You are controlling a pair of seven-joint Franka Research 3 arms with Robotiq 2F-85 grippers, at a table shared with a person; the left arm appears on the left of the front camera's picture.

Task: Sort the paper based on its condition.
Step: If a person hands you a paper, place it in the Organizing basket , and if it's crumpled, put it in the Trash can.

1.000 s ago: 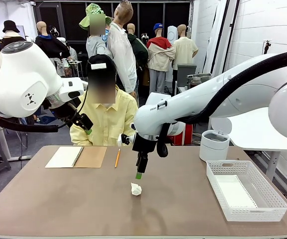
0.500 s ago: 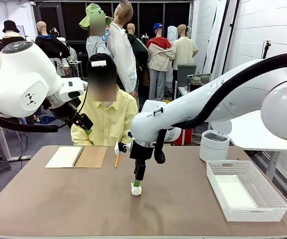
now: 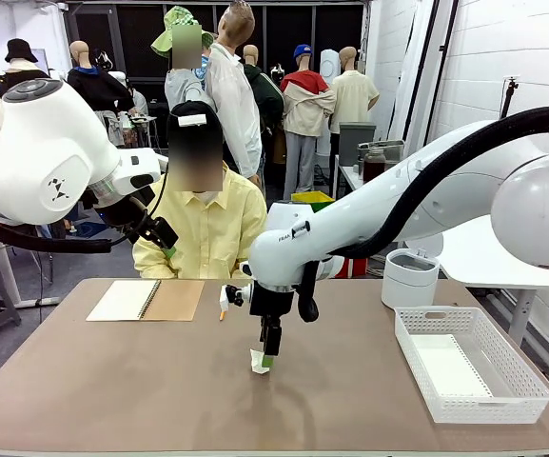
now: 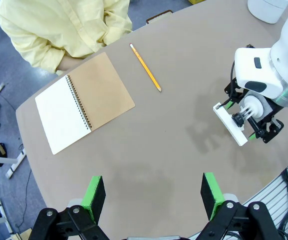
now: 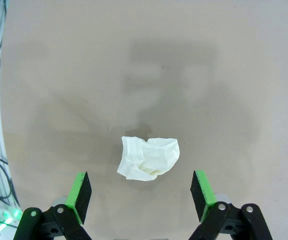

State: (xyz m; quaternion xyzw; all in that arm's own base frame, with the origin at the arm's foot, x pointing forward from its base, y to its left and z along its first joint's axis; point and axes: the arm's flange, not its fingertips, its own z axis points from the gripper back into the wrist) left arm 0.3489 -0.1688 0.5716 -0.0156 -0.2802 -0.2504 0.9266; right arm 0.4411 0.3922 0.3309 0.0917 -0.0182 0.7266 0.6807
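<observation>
Crumpled white paper (image 5: 148, 159) lies on my matte brown counter (image 5: 223, 75) between the right gripper's (image 5: 141, 194) wide-open green-padded fingers (image 5: 79, 190), nothing gripped.

In the front view the right tool (image 3: 269, 359) partly hides the crumpled paper (image 3: 258, 362).

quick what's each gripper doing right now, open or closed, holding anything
Left gripper: open, holding nothing, raised above the table.
Right gripper: open, holding nothing, jaws on either side of the crumpled paper, not closed on it.
</observation>
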